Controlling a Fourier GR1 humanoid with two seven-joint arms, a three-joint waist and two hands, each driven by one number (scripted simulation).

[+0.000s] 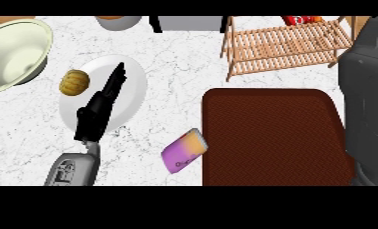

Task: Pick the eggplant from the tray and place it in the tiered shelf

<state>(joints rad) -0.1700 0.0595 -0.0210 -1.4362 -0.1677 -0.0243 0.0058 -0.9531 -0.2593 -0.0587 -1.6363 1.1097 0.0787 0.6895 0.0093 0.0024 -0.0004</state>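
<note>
The dark brown tray [273,138] lies at the lower right, and I see no eggplant on it or anywhere else. The wooden tiered shelf [284,43] stands at the back right, its slats bare where they show. My left hand [100,108] lies open with straight fingers over a white plate [133,90], left of the tray. A large dark grey forearm [362,98] runs up the right edge, beside the tray and the shelf's right end. Its hand does not show.
An orange-brown round food item [74,82] sits on the plate's left rim. A pale bowl [18,53] stands at far left. A purple and orange box [184,150] lies by the tray's left edge. A red item [303,19] shows behind the shelf.
</note>
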